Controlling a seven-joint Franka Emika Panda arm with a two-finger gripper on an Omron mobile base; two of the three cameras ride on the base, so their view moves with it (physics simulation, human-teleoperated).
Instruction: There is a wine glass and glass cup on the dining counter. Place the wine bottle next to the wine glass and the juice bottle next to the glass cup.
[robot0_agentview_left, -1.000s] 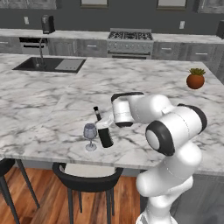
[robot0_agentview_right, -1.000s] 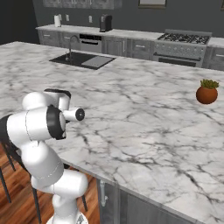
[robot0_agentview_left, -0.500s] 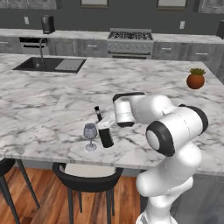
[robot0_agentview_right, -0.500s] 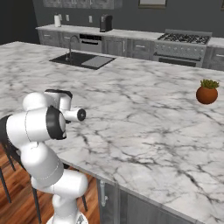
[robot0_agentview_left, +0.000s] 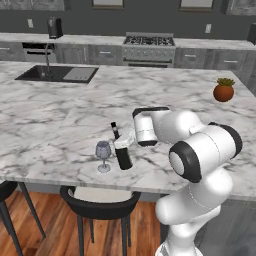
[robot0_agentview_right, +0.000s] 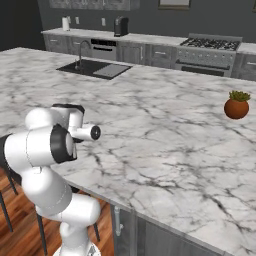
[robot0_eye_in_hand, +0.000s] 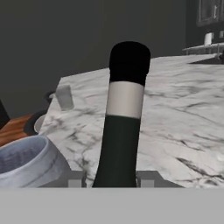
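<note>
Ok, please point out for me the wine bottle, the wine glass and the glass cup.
wine bottle (robot0_agentview_left: 123, 156): left base view, dark lower body.
wine glass (robot0_agentview_left: 103, 149): left base view, rounded bowl.
glass cup (robot0_eye_in_hand: 64, 96): hand view, straight side wall.

glossy white rounded arm segments (robot0_agentview_left: 200, 150) — dark joint rings, black-trimmed wrist — pale grey gripper (robot0_agentview_left: 123, 143)

No readable text, number or sign appeared anywhere; the wine bottle (robot0_agentview_left: 122, 152) showed a pale band in the hand view, bearing no lettering.
</note>
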